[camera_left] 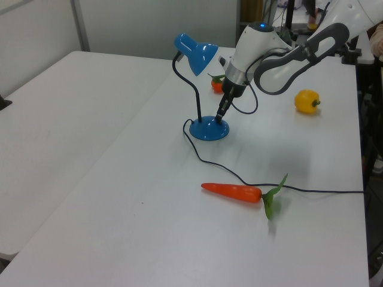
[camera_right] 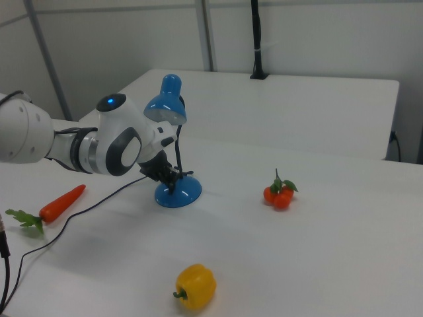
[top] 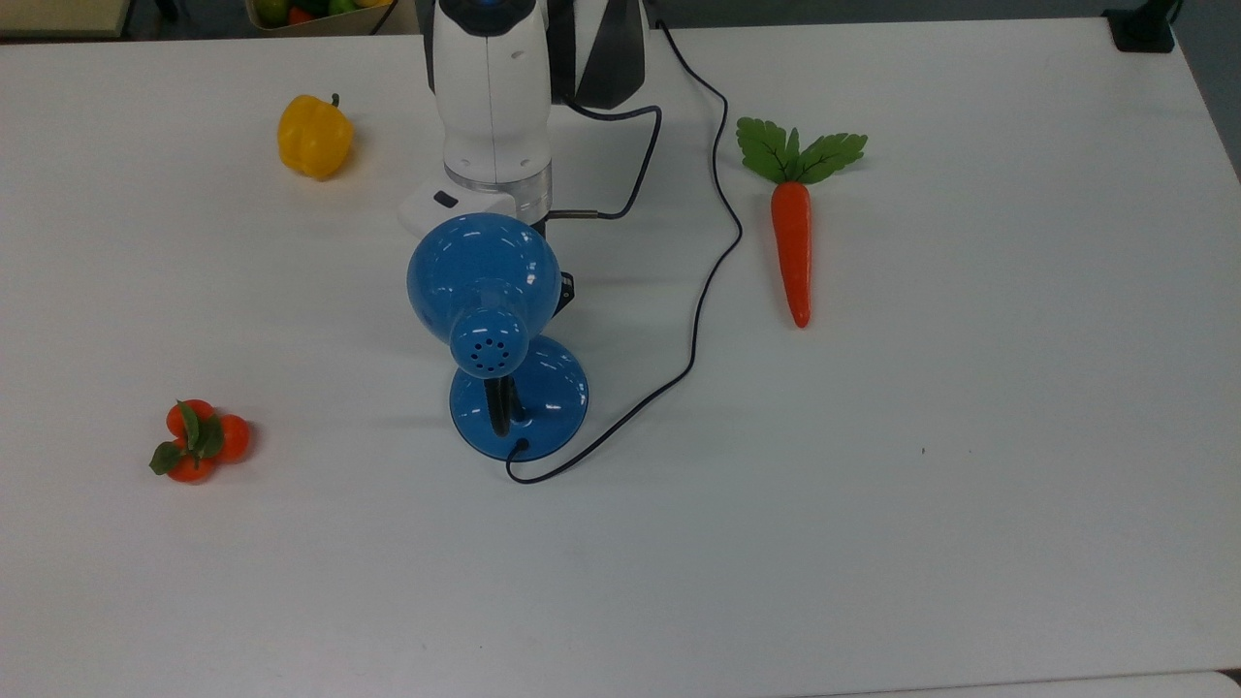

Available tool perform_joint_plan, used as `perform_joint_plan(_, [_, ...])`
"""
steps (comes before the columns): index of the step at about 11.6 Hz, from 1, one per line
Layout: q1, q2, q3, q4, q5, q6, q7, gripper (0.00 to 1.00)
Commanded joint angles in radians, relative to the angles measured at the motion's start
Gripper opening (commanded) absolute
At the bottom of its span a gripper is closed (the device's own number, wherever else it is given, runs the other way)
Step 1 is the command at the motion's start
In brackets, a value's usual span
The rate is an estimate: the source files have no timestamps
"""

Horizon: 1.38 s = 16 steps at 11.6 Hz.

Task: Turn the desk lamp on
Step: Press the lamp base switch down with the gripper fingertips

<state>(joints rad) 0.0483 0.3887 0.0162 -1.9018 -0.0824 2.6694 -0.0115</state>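
The glossy blue desk lamp (top: 483, 276) stands mid-table, its dome shade and vented cap over the round base (top: 545, 399). In the left view the black neck curves up from the base (camera_left: 206, 130) to the shade (camera_left: 195, 50). My gripper (camera_left: 220, 116) points down with its dark fingers together in a narrow tip, right at the base's top on the left view's right side. In the right view the gripper (camera_right: 170, 178) sits low against the base (camera_right: 182, 193), under the shade (camera_right: 166, 105). In the top view the shade hides most of it. A thin black cord (top: 715, 247) runs from the base to the table's far edge.
A yellow pepper (top: 313, 136) lies at the top view's upper left. A toy carrot (top: 793, 242) lies beside the cord at the top view's right. A cluster of small tomatoes (top: 197, 441) sits at the top view's lower left. The arm's own cable loops near the wrist.
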Motion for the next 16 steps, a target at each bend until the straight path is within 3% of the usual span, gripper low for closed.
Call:
perform_joint_plan(1, [0.004,0.024,-0.004,0.024,0.0,0.02,0.019,0.0])
perform_joint_plan(16, [0.004,0.048,-0.004,0.043,-0.008,0.023,0.018,0.0])
